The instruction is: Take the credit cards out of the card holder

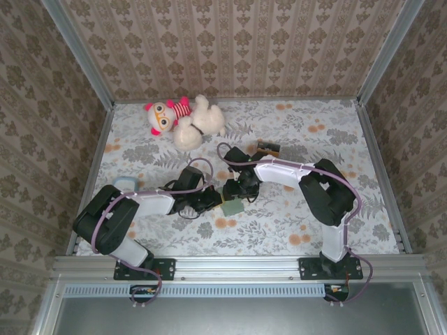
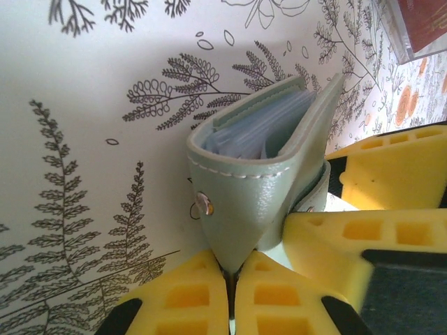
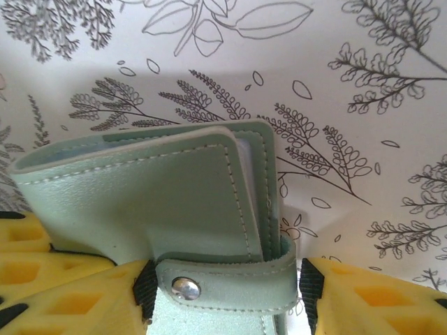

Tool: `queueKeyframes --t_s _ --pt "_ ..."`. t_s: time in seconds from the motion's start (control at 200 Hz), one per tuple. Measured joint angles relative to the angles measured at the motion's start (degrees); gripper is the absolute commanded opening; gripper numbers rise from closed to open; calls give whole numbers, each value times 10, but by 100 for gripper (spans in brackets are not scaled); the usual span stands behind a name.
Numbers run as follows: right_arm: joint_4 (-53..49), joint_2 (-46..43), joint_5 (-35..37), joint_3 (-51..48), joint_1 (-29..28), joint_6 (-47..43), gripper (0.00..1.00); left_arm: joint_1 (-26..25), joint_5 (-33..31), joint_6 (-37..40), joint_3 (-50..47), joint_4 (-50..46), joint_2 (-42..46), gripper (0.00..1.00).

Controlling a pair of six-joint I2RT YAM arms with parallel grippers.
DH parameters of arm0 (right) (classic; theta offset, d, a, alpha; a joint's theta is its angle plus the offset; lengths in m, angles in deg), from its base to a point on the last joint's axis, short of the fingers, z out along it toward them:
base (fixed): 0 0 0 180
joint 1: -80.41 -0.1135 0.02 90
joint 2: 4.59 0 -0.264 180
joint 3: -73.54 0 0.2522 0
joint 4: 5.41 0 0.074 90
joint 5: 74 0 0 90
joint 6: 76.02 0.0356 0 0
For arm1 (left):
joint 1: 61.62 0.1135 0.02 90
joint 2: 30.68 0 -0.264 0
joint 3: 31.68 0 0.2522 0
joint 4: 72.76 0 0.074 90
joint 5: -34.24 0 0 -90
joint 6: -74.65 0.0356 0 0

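The card holder [image 2: 255, 192] is a grey-green bifold wallet, standing on edge on the floral table. My left gripper [image 2: 234, 279] is shut on its folded spine, the yellow fingers pinched together on the leather. Clear sleeves show inside the slightly parted covers; the credit cards are hidden. In the right wrist view the card holder [image 3: 140, 195] faces me, its snap strap [image 3: 223, 283] lying between the fingers of my open right gripper [image 3: 223, 303]. From above, the left gripper [image 1: 213, 200] and right gripper [image 1: 239, 192] meet at the card holder [image 1: 232, 207].
A white teddy and a pink doll [image 1: 185, 120] lie at the back of the table. A small red-and-dark box [image 1: 267, 148] sits behind the right gripper. A pale blue object [image 1: 124, 183] rests by the left arm. Patterned walls enclose the table.
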Motion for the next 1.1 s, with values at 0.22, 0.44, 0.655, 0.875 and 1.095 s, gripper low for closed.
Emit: queueKeyframes --t_s 0.22,0.44,0.655,0.875,1.095 --pt "-10 4 9 9 -2 -4 61 0 0 0 4 -9 0 3" --pt "-18 6 39 17 -10 -2 57 0 -9 2 16 -35 0 0" --pt "-15 -6 66 11 -14 25 54 1 -15 2 19 -52 9 0" --pt "-3 -30 89 0 -12 55 51 13 -15 7 19 -72 23 0" --pt "-41 -32 146 -4 23 65 48 23 -17 14 17 -104 24 0"
